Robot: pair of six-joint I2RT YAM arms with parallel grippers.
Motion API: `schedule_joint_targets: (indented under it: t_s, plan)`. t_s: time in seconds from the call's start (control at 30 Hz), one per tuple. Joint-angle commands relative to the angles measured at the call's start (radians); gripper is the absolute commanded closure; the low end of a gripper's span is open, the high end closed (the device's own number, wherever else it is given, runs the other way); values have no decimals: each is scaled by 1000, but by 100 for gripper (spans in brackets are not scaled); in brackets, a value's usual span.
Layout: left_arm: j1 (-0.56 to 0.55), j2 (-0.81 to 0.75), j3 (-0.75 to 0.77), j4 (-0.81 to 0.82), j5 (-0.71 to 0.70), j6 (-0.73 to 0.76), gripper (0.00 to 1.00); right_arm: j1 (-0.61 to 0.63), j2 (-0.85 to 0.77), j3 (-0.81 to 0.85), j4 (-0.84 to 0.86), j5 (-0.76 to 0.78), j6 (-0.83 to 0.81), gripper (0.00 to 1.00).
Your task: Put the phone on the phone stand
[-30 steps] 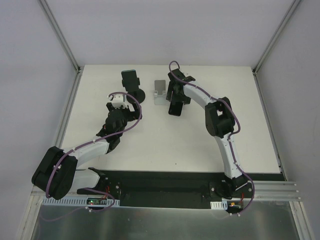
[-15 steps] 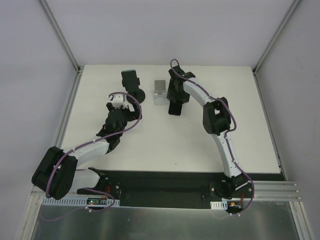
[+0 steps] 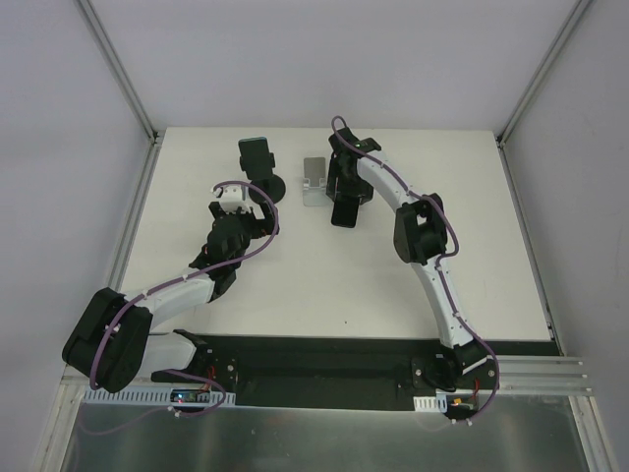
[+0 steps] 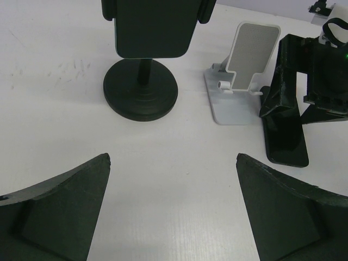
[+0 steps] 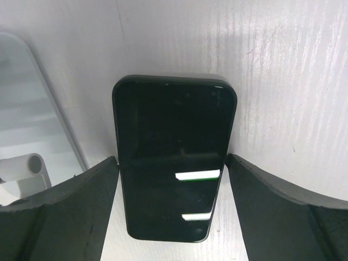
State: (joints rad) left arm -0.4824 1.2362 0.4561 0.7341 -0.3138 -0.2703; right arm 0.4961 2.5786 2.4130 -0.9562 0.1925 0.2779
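Observation:
The black phone (image 3: 344, 212) (image 5: 174, 163) lies on the white table just right of the silver-grey phone stand (image 3: 314, 179) (image 4: 239, 81), whose plate is bare. My right gripper (image 3: 344, 189) (image 5: 171, 156) reaches down over the phone's far end, one fingertip against each long side, so it is shut on the phone. In the left wrist view the phone (image 4: 285, 138) rests on the table beside the stand. My left gripper (image 3: 228, 204) (image 4: 173, 155) hangs open over bare table to the left, holding nothing.
A black holder with a round disc base and a clamp cradle (image 3: 263, 172) (image 4: 141, 92) stands left of the stand, just beyond my left gripper. Grey walls and metal rails border the table (image 3: 472, 256). The stand's edge (image 5: 27, 136) sits close to my right gripper's left finger.
The right arm has turned slightly over the phone, and the phone has stayed in place. The left arm has not moved.

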Motion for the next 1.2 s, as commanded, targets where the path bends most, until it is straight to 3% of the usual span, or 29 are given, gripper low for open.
schedule_joint_targets:
  t_s: [0.0, 0.1, 0.33, 0.43, 0.47, 0.53, 0.67, 0.83, 0.97, 1.17]
  plan:
    - [5, -27, 26, 18, 7, 9, 2, -1, 28, 29, -85, -4, -26, 16]
    - [5, -29, 23, 18, 7, 8, 2, -1, 25, 24, -88, -2, -23, 17]
    - [5, -35, 19, 16, 4, 5, 2, -2, 31, 23, -78, -21, -3, 36]
    - [5, -37, 19, 18, 4, 3, 2, -2, 3, -11, -52, -18, 7, 51]
    - [5, -37, 19, 18, 4, 2, 2, -2, -12, -32, -15, -15, 10, 61]
    - [5, -37, 18, 18, 5, 2, 2, -2, -87, -147, 52, -11, 12, 70]
    - [7, -43, 15, 18, -1, -1, 2, 1, -245, -408, 335, 30, 0, 99]
    - [5, -46, 13, 18, 1, -1, 2, 4, -401, -603, 539, 64, -46, 99]
    - [5, -44, 13, 21, 4, -6, 2, 10, -514, -811, 811, 88, -83, 99]
    - [5, -50, 6, 24, -2, -9, 2, 41, -623, -971, 1124, 139, -170, 99]
